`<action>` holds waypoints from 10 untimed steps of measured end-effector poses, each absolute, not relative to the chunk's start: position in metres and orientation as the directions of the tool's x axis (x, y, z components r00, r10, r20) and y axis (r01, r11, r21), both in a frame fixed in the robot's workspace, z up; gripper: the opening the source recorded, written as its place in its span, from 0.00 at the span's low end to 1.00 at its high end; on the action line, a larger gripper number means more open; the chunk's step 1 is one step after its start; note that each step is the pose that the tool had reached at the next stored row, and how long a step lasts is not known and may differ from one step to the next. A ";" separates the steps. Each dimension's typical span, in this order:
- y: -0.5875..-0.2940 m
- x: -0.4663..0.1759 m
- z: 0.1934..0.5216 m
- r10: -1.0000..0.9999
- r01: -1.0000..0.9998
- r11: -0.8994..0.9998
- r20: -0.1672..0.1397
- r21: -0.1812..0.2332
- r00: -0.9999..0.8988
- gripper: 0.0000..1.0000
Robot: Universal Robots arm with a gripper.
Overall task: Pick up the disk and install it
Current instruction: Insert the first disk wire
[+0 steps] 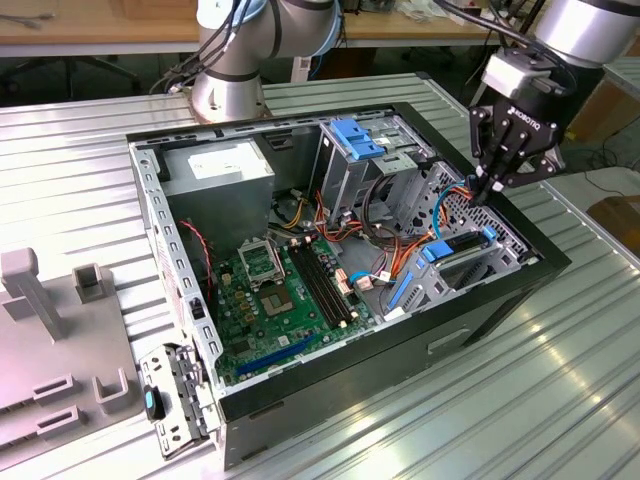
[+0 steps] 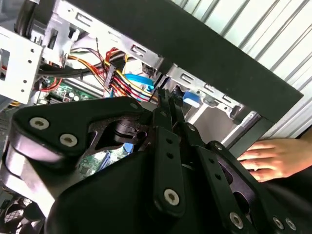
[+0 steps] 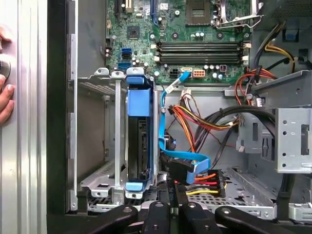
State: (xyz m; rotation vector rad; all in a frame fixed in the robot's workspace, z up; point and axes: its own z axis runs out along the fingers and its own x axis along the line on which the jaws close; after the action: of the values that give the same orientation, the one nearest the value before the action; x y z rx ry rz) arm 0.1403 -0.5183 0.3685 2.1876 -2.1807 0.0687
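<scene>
The disk (image 1: 462,250) sits on edge in the drive bay at the case's front corner, on the exterior view's right, blue rails at both ends. In the first wrist view the disk (image 3: 141,146) is a dark slab in the metal bay, with a blue carrier tab (image 3: 139,101) on top. My gripper (image 1: 483,190) hangs just above and behind that bay, fingers closed on a cable connector. Both wrist views show the gripper (image 3: 173,184) (image 2: 165,97) nearly shut, its tips next to a blue flat cable (image 3: 163,126) and a bundle of coloured power wires (image 3: 204,178).
The open case (image 1: 330,395) holds a green motherboard (image 1: 270,290), a grey power-supply box (image 1: 215,170) and a metal cage with a blue top (image 1: 355,140). A person's hand (image 2: 273,158) rests on the table beside the case. Grey fixtures (image 1: 60,300) stand at the exterior view's left.
</scene>
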 end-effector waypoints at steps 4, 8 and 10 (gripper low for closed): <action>-0.532 0.137 0.363 -0.998 -1.000 -0.003 0.065 0.005 0.003 0.16; -0.534 0.133 0.356 -0.999 -1.000 -0.002 0.048 0.005 0.002 0.16; -0.535 0.133 0.354 -0.999 -1.000 0.004 0.048 0.005 -0.004 0.16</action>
State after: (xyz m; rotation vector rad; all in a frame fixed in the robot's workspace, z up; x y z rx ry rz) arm 0.1330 -0.5351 0.3537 2.1897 -2.1992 0.0471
